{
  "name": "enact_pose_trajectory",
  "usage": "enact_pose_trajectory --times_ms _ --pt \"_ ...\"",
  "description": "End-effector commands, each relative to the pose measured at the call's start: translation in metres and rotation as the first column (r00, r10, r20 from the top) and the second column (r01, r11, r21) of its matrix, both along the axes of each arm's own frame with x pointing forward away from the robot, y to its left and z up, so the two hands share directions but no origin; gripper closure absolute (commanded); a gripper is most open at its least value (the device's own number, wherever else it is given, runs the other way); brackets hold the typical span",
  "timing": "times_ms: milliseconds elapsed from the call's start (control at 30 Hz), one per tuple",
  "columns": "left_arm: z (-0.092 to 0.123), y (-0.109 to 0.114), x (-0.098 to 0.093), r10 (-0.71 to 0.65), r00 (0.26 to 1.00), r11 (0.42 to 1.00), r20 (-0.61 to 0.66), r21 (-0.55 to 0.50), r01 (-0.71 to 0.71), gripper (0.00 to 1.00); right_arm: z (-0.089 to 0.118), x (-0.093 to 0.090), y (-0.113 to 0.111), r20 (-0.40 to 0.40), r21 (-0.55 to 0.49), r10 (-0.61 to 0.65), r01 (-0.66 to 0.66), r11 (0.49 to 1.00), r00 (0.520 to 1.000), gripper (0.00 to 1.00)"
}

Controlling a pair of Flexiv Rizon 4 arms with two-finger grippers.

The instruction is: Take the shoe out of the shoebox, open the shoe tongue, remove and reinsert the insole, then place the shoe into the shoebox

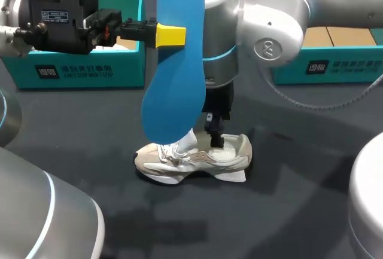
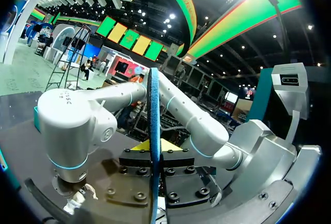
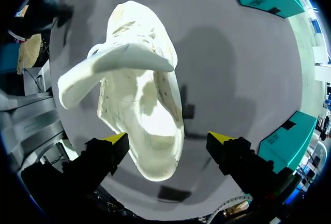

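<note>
Hovering the right gripper (image 3: 168, 138) over the heel opening of the white shoe (image 1: 194, 160), fingers spread wide, gripping nothing. Resting the shoe on its sole on the dark table (image 1: 287, 199), tongue (image 3: 119, 63) lifted. Pinching the blue insole (image 1: 173, 73) upright between the left gripper's (image 1: 170, 35) yellow tips, raised well above the table, lower end over the shoe's front in the head view. Standing two teal shoeboxes, one far left (image 1: 84, 70), one far right (image 1: 341, 67).
</note>
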State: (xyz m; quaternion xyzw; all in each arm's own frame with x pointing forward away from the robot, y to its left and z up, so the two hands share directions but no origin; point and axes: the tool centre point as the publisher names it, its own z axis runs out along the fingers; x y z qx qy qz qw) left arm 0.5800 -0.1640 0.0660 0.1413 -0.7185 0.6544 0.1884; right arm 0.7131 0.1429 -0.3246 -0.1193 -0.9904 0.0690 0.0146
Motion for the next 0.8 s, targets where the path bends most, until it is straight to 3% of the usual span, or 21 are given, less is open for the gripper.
enact_pose_trajectory --times_ms 33,533,800 --pt "-0.001 -0.001 0.0 -0.001 1.0 1.0 0.0 0.001 0.001 1.0 0.001 0.003 -0.003 0.007 0.002 0.007 -0.008 1.0 1.0 0.0" --pt "-0.001 -0.001 0.0 -0.001 1.0 1.0 0.0 0.001 0.001 1.0 -0.013 0.022 0.001 0.065 -0.012 0.023 -0.023 1.0 0.998 0.0" --pt "-0.001 -0.001 0.0 -0.001 1.0 1.0 0.0 0.001 0.001 1.0 -0.033 0.035 0.001 0.036 -0.012 0.028 -0.027 1.0 0.999 0.0"
